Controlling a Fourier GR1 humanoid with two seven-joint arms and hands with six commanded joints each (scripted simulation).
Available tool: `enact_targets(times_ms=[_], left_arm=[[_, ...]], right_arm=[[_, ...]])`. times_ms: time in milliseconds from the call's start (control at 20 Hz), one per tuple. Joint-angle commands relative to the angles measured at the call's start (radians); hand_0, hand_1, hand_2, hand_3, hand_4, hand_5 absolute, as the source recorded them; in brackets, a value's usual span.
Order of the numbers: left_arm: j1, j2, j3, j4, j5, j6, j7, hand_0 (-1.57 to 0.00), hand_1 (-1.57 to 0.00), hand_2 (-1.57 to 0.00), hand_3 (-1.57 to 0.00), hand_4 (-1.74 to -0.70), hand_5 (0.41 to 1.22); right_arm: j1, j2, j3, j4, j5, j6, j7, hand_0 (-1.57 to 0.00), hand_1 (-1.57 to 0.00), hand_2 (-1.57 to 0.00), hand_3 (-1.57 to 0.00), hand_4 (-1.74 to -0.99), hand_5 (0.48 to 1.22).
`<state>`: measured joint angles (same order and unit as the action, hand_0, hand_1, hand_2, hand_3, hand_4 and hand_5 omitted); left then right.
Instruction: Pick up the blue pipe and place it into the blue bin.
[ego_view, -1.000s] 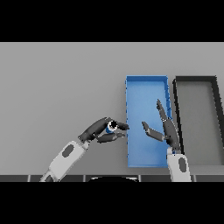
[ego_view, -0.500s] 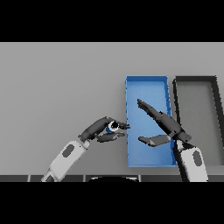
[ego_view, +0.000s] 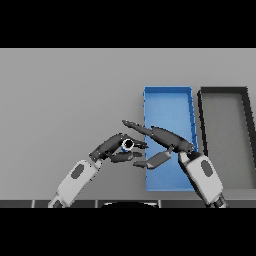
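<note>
So starting on the left, the left hand has its fingers and thumb curled round the blue pipe, pinching it up off the grey bench. You can only really see the end of the pipe, a little round ring with a dark hole in the middle and a bit of blue around it, so it reads as a short hollow tube, smooth and hard looking. It's held end-on toward the camera, just left of the middle of the bin's left side, not over it yet.

Right next to it is the right hand, fingers long and straight, thumb spread away below, so it's open and holding nothing. Its fingertips reach across toward the pipe, nearly touching it, which to me looks like it's lining up for a handover, since the bin sits on that arm's side.

The blue bin is a long shallow rectangular tray with thin upright walls and a flat floor, plain matte blue, nothing in it that I can see. Just right of that, a dark grey bin of the same shape, sitting close beside it but not touching
</note>
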<state>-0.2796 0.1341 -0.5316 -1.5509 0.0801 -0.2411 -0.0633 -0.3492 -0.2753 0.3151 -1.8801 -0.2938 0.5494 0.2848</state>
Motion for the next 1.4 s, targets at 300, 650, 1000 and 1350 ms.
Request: enact_targets(times_ms=[300, 650, 1000, 1350], left_arm=[[0.014, 0.002, 0.004, -0.014, -0.025, -0.019, 0.009, -1.57, -1.57, -1.57, -1.54, -1.74, 1.221], [-0.006, 0.015, 0.006, -0.008, -0.116, -0.04, 0.101, -0.94, -0.88, -0.86, -0.78, -1.57, 1.221], [0.013, -0.035, 0.047, -0.005, -0.023, -0.056, 0.015, -1.44, -1.43, -1.35, -1.41, -1.71, 1.221], [-0.005, 0.021, 0.027, -0.013, -0.071, -0.055, -0.021, -0.93, -0.87, -0.78, -0.85, -1.41, 1.221]], right_arm=[[-0.146, 0.106, 0.053, 0.128, 0.028, 0.026, 0.026, 0.0, -0.01, -0.03, 0.0, -1.222, 0.506], [-0.231, 0.15, 0.077, 0.196, -0.039, 0.081, 0.044, -1.02, -1.01, -1.04, -0.87, -1.53, 0.606], [-0.196, 0.147, 0.1, 0.188, 0.009, 0.078, -0.034, -1.46, -1.45, -1.46, -1.41, -1.447, 1.059], [-0.187, 0.17, 0.089, 0.182, -0.034, 0.065, -0.011, -1.55, -1.55, -1.55, -1.54, -1.487, 1.187]])
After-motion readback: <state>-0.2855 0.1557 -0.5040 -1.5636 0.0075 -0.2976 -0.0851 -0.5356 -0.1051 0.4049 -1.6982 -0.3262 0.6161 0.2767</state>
